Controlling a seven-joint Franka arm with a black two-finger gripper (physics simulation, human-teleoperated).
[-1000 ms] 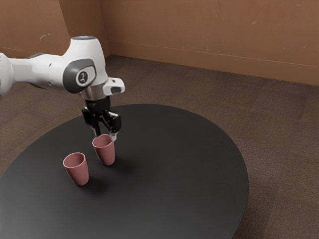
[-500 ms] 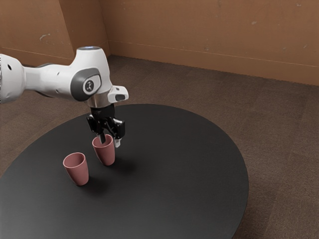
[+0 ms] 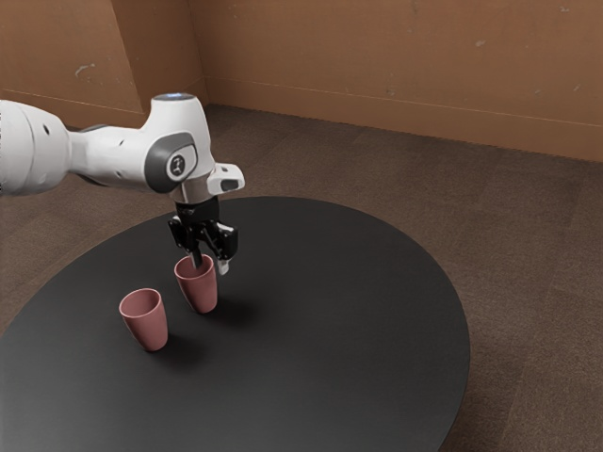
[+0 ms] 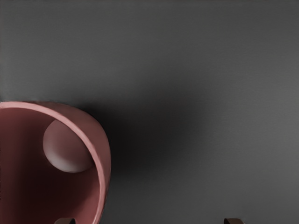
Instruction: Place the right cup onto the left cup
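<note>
My tool (image 3: 210,265) straddles the right cup (image 3: 200,290) at its rim, fingers wide apart, gripping nothing; the left cup (image 3: 148,325) stands nearby.

Open room stretches over the surface (image 3: 349,311) from the center of the frame to the right and lower right. At center left, the jaws stand apart astride the wall of the nearer cup (image 3: 202,297), one at its mouth, the other outside, with room between that wall and the outer jaw. The other cup (image 3: 148,328), farther to the lower left, leaves a narrow gap between the two. The arm (image 3: 118,155) blocks the upper left.
</note>
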